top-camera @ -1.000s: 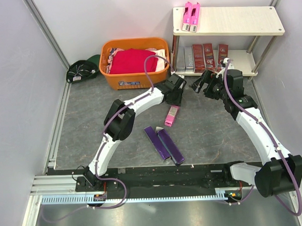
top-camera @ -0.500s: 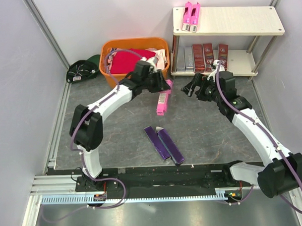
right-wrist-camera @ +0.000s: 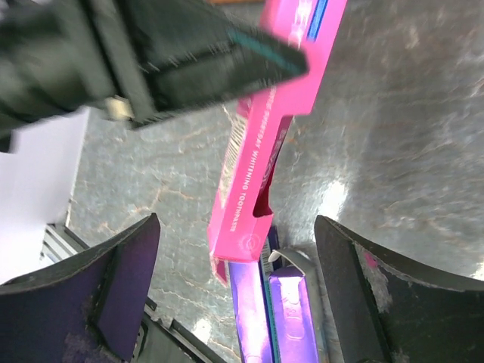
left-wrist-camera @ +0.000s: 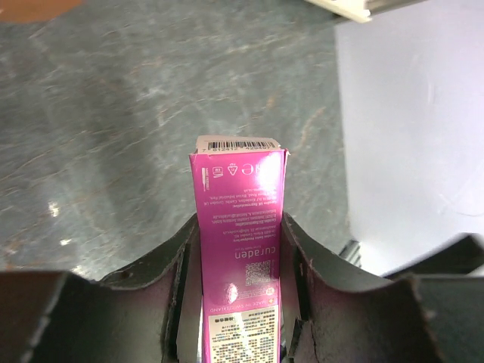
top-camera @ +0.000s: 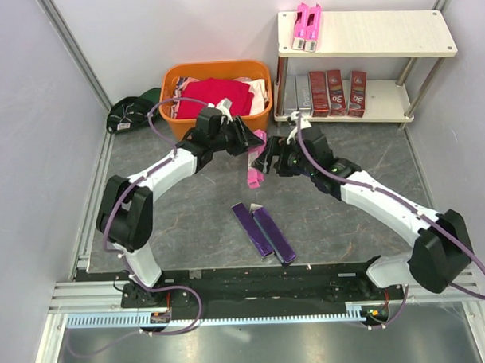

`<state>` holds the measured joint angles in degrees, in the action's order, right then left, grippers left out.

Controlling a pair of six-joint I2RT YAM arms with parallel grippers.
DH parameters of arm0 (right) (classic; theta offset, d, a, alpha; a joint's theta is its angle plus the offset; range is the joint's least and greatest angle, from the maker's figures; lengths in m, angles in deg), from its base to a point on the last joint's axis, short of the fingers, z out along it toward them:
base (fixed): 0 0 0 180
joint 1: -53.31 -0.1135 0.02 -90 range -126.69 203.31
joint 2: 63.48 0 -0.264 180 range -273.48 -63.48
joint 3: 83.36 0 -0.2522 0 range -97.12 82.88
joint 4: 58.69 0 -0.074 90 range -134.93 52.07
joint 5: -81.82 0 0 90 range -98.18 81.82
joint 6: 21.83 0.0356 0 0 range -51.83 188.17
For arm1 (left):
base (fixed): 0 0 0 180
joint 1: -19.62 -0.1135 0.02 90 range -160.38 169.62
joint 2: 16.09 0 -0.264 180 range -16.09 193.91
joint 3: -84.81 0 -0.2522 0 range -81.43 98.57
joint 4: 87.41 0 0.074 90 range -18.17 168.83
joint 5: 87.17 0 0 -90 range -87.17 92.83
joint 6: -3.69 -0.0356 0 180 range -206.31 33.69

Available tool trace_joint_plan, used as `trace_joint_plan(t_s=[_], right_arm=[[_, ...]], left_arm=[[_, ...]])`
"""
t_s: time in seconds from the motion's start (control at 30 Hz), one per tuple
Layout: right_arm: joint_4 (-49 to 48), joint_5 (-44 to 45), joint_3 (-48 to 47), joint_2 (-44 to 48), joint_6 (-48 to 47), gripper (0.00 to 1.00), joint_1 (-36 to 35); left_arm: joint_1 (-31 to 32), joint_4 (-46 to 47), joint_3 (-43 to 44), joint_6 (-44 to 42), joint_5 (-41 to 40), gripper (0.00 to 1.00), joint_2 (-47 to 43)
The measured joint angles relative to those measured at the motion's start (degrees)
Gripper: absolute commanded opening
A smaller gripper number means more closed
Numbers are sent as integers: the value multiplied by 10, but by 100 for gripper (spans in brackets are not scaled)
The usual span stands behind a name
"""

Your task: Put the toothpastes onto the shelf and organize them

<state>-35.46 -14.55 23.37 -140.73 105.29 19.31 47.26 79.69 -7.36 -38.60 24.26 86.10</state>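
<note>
My left gripper (top-camera: 251,141) (left-wrist-camera: 240,225) is shut on a hot pink toothpaste (top-camera: 253,170) (left-wrist-camera: 240,204) and holds it above the floor, its free end tilted down. My right gripper (top-camera: 267,159) (right-wrist-camera: 242,261) is open right beside it, and the pink box (right-wrist-camera: 261,159) hangs between its wide-apart fingers without touching them. Two dark purple toothpastes (top-camera: 263,232) (right-wrist-camera: 281,318) lie side by side on the floor. The shelf (top-camera: 381,35) stands at the back right. It carries two pink boxes (top-camera: 307,26) on top, and silver-grey (top-camera: 296,93) and dark red boxes (top-camera: 336,92) below.
An orange basket (top-camera: 217,125) with a red cloth (top-camera: 215,96) stands left of the shelf, just behind the left gripper. A dark bundle (top-camera: 133,113) lies at the back left corner. Grey walls close in both sides.
The left arm lifted the pink box off the floor and swung it left and back. The right arm left the shelf's lower board and came left up to the box, still open.
</note>
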Motion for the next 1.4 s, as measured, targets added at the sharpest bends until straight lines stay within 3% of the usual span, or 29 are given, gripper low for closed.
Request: trace_joint_plan(t_s=[0.13,0.27,0.4,0.5,0.63,0.7,0.73,0.83,0.93,1.07,1.4], right_arm=[[-1,26,-4,-27,2,80,-23],[-17,55,-7,-45,2,58,-37],[-41,67,-7,-53,6,47,-44],[-53,72,-7,-53,5,37,-46],[-60,73,-7,-53,4,28,-48],[-60,72,-7,-53,3,27,-48],[-60,73,-7,-53,2,26,-48],[-59,74,-7,-53,-1,24,-48],[-59,76,-7,-53,-4,23,-47],[-58,77,-7,-51,-9,22,-47],[-33,90,-12,-34,-30,22,-47]], left_arm=[[0,11,0,6,5,36,-12],[0,16,0,11,12,36,-20],[0,23,-2,13,13,37,-24],[0,26,-3,15,13,39,-25],[0,29,-5,17,13,50,-27],[-2,33,-10,17,12,58,-30],[-3,35,-13,18,13,68,-32],[-6,35,-24,19,13,86,-44],[-7,31,-32,16,12,95,-67],[-12,18,-32,6,5,100,-95],[-26,-42,-32,-37,-50,100,-140]])
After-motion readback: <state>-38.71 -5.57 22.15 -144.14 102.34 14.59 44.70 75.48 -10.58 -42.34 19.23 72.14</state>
